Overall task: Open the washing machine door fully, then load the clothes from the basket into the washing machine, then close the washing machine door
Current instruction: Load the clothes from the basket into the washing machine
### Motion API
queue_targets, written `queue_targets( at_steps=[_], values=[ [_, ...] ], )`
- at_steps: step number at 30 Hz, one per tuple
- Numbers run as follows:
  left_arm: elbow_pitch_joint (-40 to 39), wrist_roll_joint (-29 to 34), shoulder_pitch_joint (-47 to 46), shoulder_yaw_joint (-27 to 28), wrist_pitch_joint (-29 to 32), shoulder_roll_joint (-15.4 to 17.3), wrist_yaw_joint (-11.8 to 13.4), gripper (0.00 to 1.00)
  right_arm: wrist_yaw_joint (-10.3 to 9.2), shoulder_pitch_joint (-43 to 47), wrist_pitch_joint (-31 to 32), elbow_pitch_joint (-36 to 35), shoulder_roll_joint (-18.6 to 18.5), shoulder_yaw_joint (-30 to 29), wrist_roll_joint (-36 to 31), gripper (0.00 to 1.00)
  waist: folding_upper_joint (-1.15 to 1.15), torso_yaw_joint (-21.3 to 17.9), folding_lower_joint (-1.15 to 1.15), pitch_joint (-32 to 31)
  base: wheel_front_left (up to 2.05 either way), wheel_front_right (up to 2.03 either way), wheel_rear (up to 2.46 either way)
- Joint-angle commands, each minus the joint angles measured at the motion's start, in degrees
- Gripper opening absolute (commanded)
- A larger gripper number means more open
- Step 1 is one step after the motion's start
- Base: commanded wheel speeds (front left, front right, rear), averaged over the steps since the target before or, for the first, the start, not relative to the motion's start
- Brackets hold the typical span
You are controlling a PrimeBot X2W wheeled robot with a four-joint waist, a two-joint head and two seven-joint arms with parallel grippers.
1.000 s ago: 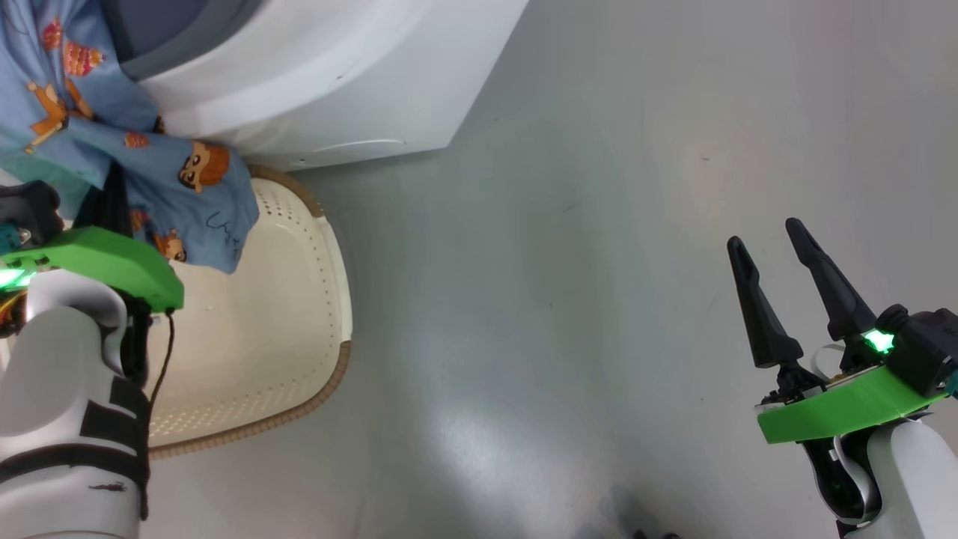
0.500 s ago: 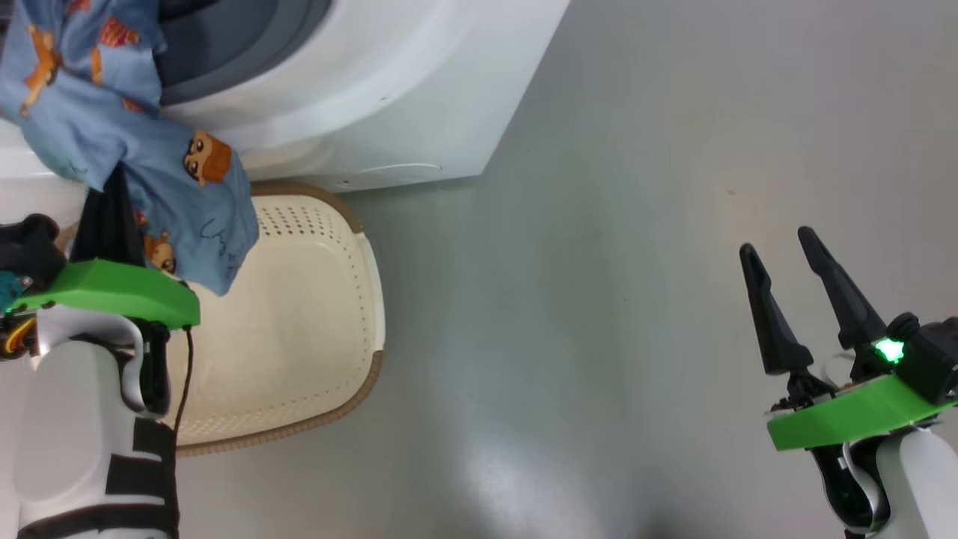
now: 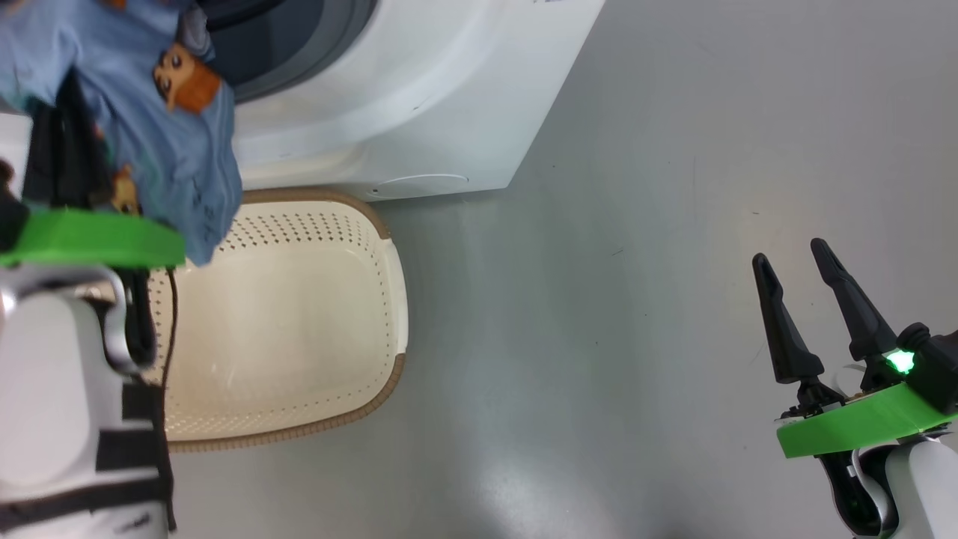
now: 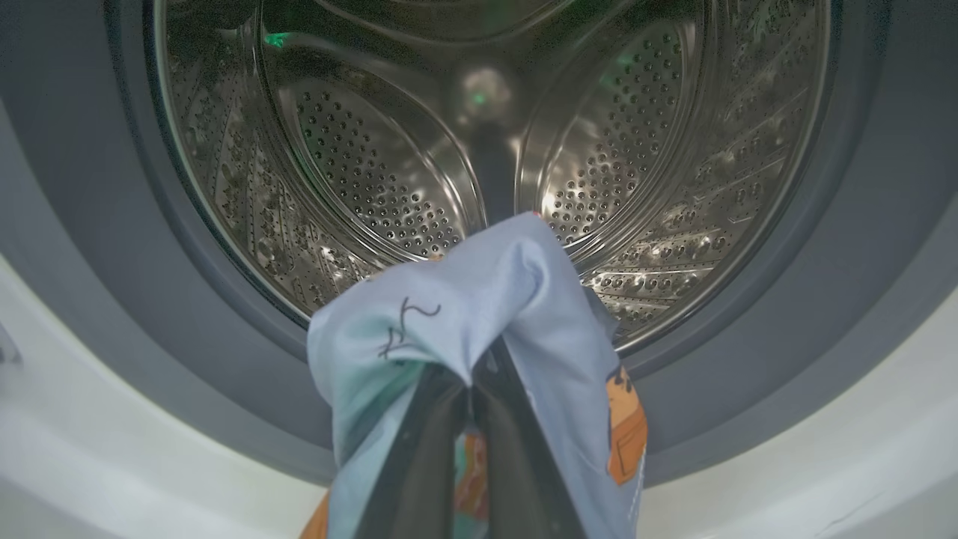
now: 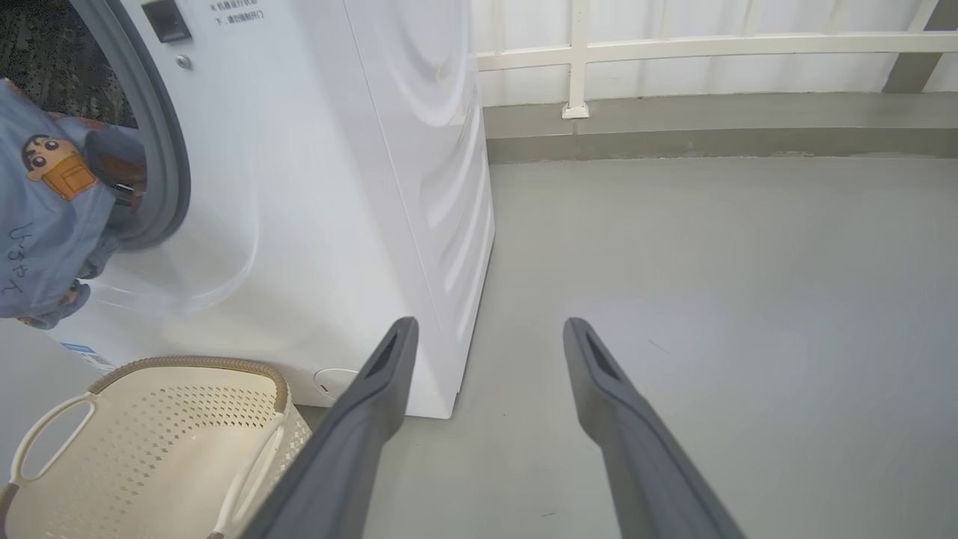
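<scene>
Floor [image 3: 599,299] of smooth, faintly glossy grey runs under the washing machine [image 3: 419,97]. In the right wrist view it reaches back to a low kerb [image 5: 711,135] with a white railing [image 5: 576,52] above it. Against the head view of 1 second earlier the whole picture has shifted, so we read a camera move. Relative to the washer, though, the clothes [image 3: 172,150] now sit higher, up at the grey gasket [image 4: 112,299] of the mouth, and the left gripper [image 4: 473,378] has risen with them. We see its 2 fingers pressed together, pinching the blue fabric just in front of the steel drum [image 4: 374,172]. The right gripper [image 3: 788,251] hangs well apart over bare floor, its 2 fingers spread as before. The basket [image 3: 400,299] stands on the floor just beside the washer's foot, below the hanging cloth. Fabric drapes over the left fingertips and hides them. The left forearm [image 3: 67,389] covers the basket's left side in the head view.
</scene>
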Motion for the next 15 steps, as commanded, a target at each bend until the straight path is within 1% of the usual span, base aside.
queue_targets(
  at_steps=[1, 5, 11, 15],
  values=[
    [-1.1, 0.9, -2.1, 0.8, -0.4, 2.1, -0.4, 0.0, 0.16, 1.7, -0.3, -1.3, -0.7, 1.0, -0.1, 1.0, 0.0, -0.1, 0.0, 0.1, 0.0, 0.0, 0.0],
    [4.1, 1.6, -7.7, -0.1, -0.4, 3.7, -0.7, 0.0, 0.16, 1.6, -0.3, -1.3, -0.5, 1.3, 0.0, 1.0, 0.0, -0.5, 0.0, 0.4, 0.0, 0.0, 0.0],
    [18.0, 1.9, -18.4, -0.7, -0.4, 7.0, -1.1, 0.0, 0.16, 1.0, -0.3, -1.1, 0.1, 1.8, 0.3, 1.0, 0.0, -2.3, 0.0, 1.4, 0.0, 0.0, 0.0],
    [27.3, 3.5, -26.0, -2.2, -0.4, 9.5, -0.8, 0.0, 0.16, 0.5, -0.3, -1.0, 0.4, 2.3, 0.5, 1.0, 0.0, -3.7, 0.0, 2.3, 0.0, 0.0, 0.0]
  ],
)
